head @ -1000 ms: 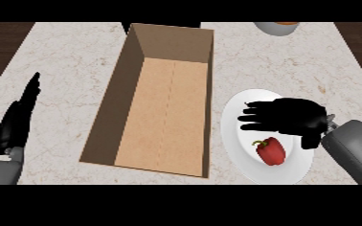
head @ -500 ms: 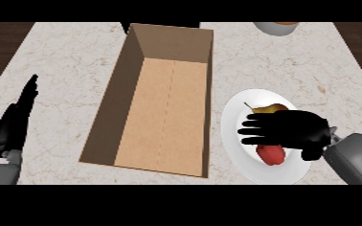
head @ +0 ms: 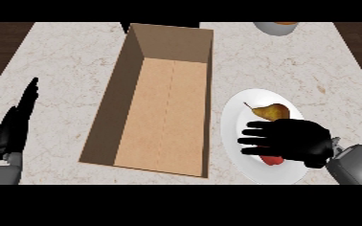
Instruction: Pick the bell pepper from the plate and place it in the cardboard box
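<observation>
Pepper [head: 271, 159] is what we are after, and it lies on the plate [head: 237, 119] almost wholly covered by our right robot hand [head: 293, 141]; only a red sliver shows beneath the palm. The fingers [head: 256, 135] point left, spread and fairly straight, so we judge this robot hand is poised over the pepper and not yet closed round it. Whether the palm touches the fruit we cannot tell from above.

Just beyond the fingers, on the same plate, lies a pear [head: 271, 111], its stem toward the box. It sits near enough that closing the fingers could nudge it, so we think the grasp should keep to the near side of the plate.

Left of the plate, close to its rim, the box [head: 166, 110] stands open-topped on the table [head: 67, 67], an easy sideways carry from here.

Our left robot hand [head: 20, 119] rests at the left edge, fingers straight and upward, holding nothing. A bowl [head: 279, 28] shows at the far edge.
</observation>
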You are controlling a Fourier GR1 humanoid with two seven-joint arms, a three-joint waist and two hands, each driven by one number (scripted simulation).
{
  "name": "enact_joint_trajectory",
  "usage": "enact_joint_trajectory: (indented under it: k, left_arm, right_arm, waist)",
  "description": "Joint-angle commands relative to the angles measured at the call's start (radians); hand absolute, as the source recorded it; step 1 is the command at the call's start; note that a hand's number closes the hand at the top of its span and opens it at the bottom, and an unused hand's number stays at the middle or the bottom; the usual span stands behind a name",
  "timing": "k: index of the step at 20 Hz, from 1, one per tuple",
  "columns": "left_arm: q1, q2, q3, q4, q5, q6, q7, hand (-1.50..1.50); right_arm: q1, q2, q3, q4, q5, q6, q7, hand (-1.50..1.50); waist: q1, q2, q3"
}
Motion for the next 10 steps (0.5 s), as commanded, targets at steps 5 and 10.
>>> enact_joint_trajectory:
  k: [5,10]
  left_arm:
    - [0.008,-0.050,0.001,-0.058,-0.063,0.024,0.050,0.00]
    - [-0.029,0.000,0.054,0.037,-0.028,-0.058,-0.013,0.00]
  right_arm:
    - [0.086,0.061,0.010,-0.026,0.141,0.036,0.076,-1.50]
    - [0.062,0.201,-0.010,0.149,0.169,-0.200,0.028,1.50]
  waist:
    - [-0.001,-0.001,0.000]
    - [0.006,0.003,0.001]
